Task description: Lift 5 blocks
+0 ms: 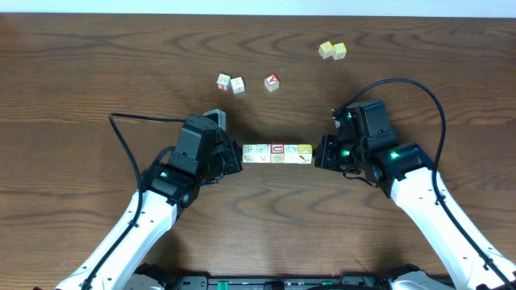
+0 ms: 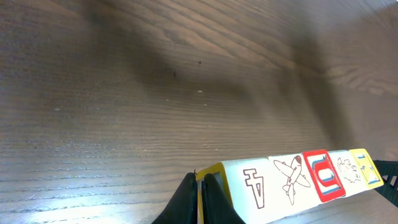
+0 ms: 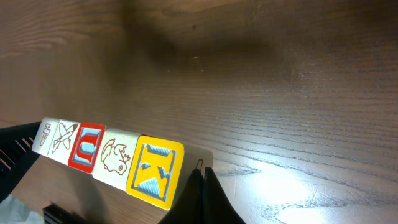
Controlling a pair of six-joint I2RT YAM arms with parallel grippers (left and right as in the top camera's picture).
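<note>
Several blocks (image 1: 277, 153) form one straight row at the table's middle, end to end. Their faces are cream with prints; one is red-framed and the right-end one is yellow. My left gripper (image 1: 239, 155) is shut, its tips pressed against the row's left end. My right gripper (image 1: 317, 155) is shut too, tips against the right end. In the left wrist view the shut gripper (image 2: 200, 182) meets the yellow-edged end of the row (image 2: 292, 180). In the right wrist view the gripper (image 3: 202, 177) touches the end beside the yellow K of the row (image 3: 106, 152). The row is held up off the table between them.
Two loose cream printed cubes (image 1: 223, 81) (image 1: 238, 84) and a red-faced cube (image 1: 272, 81) lie behind the row. Two yellow cubes (image 1: 326, 49) (image 1: 339, 51) sit at the back right. Black cables (image 1: 129, 121) (image 1: 403, 80) arc from each arm.
</note>
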